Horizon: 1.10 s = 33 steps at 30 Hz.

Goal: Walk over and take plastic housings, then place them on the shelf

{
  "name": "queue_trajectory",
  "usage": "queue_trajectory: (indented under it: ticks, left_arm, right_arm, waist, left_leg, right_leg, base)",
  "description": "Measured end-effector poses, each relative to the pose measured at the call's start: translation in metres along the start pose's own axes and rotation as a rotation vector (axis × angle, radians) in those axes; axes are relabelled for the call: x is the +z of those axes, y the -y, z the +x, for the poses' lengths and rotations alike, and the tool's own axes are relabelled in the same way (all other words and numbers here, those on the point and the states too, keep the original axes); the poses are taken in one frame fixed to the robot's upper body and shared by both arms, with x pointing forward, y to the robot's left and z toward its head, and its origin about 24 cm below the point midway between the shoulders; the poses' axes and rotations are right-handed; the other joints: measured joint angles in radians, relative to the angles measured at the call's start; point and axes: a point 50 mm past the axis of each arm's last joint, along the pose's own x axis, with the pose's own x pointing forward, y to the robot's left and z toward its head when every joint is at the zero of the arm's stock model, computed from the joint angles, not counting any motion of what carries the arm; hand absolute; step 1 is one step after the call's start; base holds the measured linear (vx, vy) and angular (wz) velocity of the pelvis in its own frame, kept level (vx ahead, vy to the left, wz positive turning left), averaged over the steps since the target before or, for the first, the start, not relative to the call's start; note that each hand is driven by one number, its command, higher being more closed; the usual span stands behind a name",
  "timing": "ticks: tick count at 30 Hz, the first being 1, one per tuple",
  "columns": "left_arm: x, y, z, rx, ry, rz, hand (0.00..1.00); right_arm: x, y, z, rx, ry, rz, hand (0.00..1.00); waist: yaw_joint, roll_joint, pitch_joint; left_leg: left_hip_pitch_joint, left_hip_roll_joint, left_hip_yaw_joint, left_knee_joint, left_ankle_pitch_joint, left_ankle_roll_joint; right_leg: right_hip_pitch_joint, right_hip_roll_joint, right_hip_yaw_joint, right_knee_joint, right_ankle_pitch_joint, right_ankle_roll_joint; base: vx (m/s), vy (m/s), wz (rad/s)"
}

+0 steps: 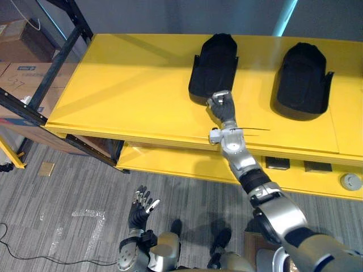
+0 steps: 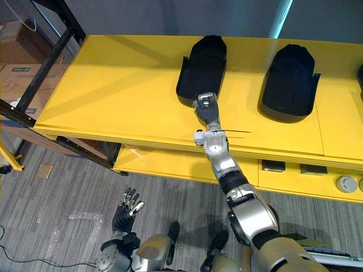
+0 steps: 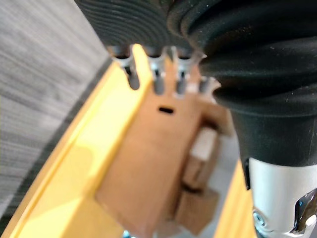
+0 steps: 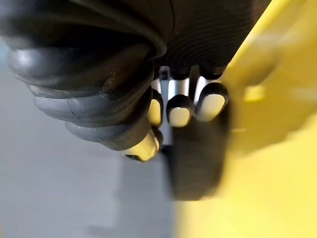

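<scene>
two matte black, rounded, shoe-shaped plastic housings lie on a smooth, glossy yellow shelf top (image 1: 130, 85). the nearer black housing (image 1: 214, 62) sits at 12 o'clock of the right hand (image 1: 223, 106), which meets its near rim; whether that hand grips the rim or only touches it cannot be told. the second black housing (image 1: 302, 79) lies well apart at 3 o'clock of the first. the left hand (image 1: 140, 207) hangs low over grey striped carpet (image 1: 74, 192), spread and relaxed, holding nothing. print on the brown cardboard boxes (image 1: 22, 73) at 9 o'clock is too small to read.
</scene>
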Motion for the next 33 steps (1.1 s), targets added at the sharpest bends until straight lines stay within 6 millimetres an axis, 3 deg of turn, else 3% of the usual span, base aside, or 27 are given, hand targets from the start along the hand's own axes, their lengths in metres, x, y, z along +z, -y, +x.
queue_trajectory:
  ticks: [4,5,9,12,15,20,25,29,33]
  left_arm:
    - [0.003,-0.002,-0.001,0.003,0.024,0.006,0.00]
    - [0.004,-0.001,0.001,0.000,0.029,0.006,0.00]
    - [0.007,0.000,0.004,0.003,0.040,0.015,0.00]
    - [0.009,0.007,0.009,-0.013,0.052,0.049,0.00]
    - [0.010,0.024,0.016,-0.069,0.049,0.049,0.00]
    - [0.004,0.035,0.015,-0.118,0.015,0.109,0.00]
    - [-0.002,0.039,0.013,-0.139,-0.032,0.136,0.00]
    - [-0.005,0.029,0.010,-0.112,-0.065,0.172,0.00]
    - [0.000,0.034,0.011,-0.117,-0.046,0.161,0.00]
  right_arm:
    - [0.019,-0.012,-0.043,0.045,0.086,0.158,1.00]
    - [0.022,-0.007,-0.060,0.045,0.088,0.183,0.00]
    - [0.027,0.021,-0.110,0.007,0.022,0.191,0.00]
    - [0.022,0.042,-0.135,-0.038,-0.052,0.155,0.00]
    - [0.013,0.063,-0.157,-0.113,-0.139,0.102,0.00]
    - [0.002,0.083,-0.185,-0.251,-0.261,0.104,0.00]
    - [-0.005,0.104,-0.216,-0.468,-0.355,0.063,0.00]
    - [-0.004,0.124,-0.240,-0.567,-0.380,-0.002,0.00]
    - [-0.001,0.132,-0.246,-0.615,-0.346,0.014,0.00]
  waist:
    - [-0.053,-0.034,-0.017]
    - [-0.065,-0.051,-0.027]
    - [-0.127,-0.120,-0.074]
    - [-0.155,-0.138,-0.110]
    - [-0.184,-0.122,-0.145]
    - [-0.217,-0.094,-0.176]
    - [-0.242,-0.096,-0.181]
    - [-0.302,-0.091,-0.196]
    - [-0.331,-0.078,-0.194]
  left_leg:
    - [0.032,0.005,0.052,-0.017,-0.007,0.001]
    - [0.044,0.009,0.072,-0.017,-0.015,0.002]
    - [0.075,0.021,0.158,-0.014,-0.041,0.002]
    - [0.080,0.028,0.213,-0.012,-0.055,0.003]
    - [0.087,0.030,0.259,-0.012,-0.063,0.002]
    - [0.115,0.034,0.338,-0.013,-0.080,0.005]
    - [0.116,0.042,0.445,0.021,-0.113,0.004]
    - [0.135,0.051,0.556,0.025,-0.123,-0.007]
    - [0.133,0.073,0.616,0.068,-0.151,-0.013]
  right_leg:
    - [0.000,0.003,0.047,0.000,0.000,0.001]
    - [0.000,0.007,0.069,0.001,0.001,0.002]
    - [-0.009,0.020,0.146,0.000,0.002,0.003]
    - [-0.033,0.029,0.198,0.000,0.004,0.005]
    - [-0.049,0.035,0.242,0.000,0.014,0.009]
    - [-0.065,0.050,0.328,0.009,0.032,0.007]
    - [-0.103,0.068,0.425,0.000,0.046,0.020]
    - [-0.141,0.088,0.484,0.000,0.050,0.017]
    - [-0.166,0.103,0.484,0.000,0.068,0.005]
  base:
    - [0.03,0.050,-0.39]
    - [0.03,0.051,-0.55]
    - [0.03,0.053,-0.57]
    - [0.01,0.040,-0.58]
    - [0.03,0.034,-0.40]
    - [0.01,0.030,-0.48]
    - [-0.08,0.017,-0.68]
    - [-0.06,-0.012,-0.72]
    - [-0.04,-0.043,-0.63]
